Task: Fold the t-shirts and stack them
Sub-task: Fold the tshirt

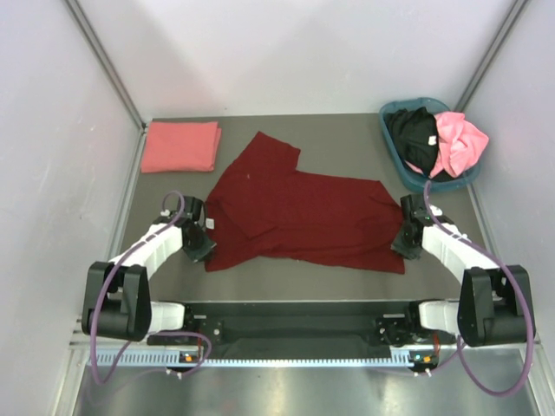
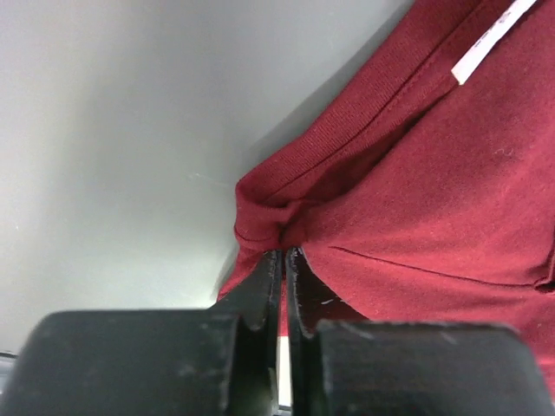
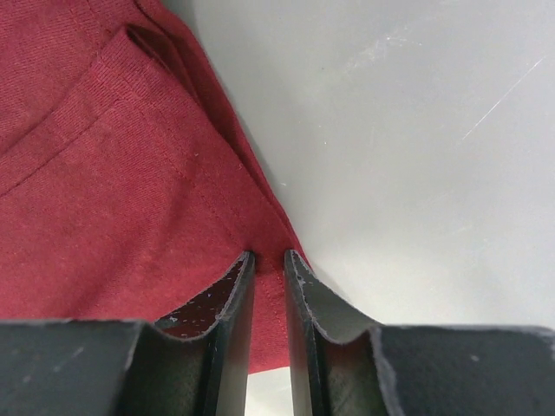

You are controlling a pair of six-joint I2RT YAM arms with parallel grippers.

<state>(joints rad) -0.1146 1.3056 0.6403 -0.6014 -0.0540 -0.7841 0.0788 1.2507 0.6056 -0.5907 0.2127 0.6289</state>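
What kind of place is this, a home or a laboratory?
Probably a robot test cell: plain white walls enclose a grey table, left arm and right arm bolted at its edge.

Black t-shirt (image 1: 414, 134) partly under pink t-shirt (image 1: 460, 143)

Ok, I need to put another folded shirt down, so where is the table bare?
The table is bare at the far edge, between the folded salmon shirt and the basket, beyond the maroon shirt. A narrower strip runs in front of that shirt, along the near edge. The middle is crowded: that shirt covers it, left gripper and right gripper pinching it.
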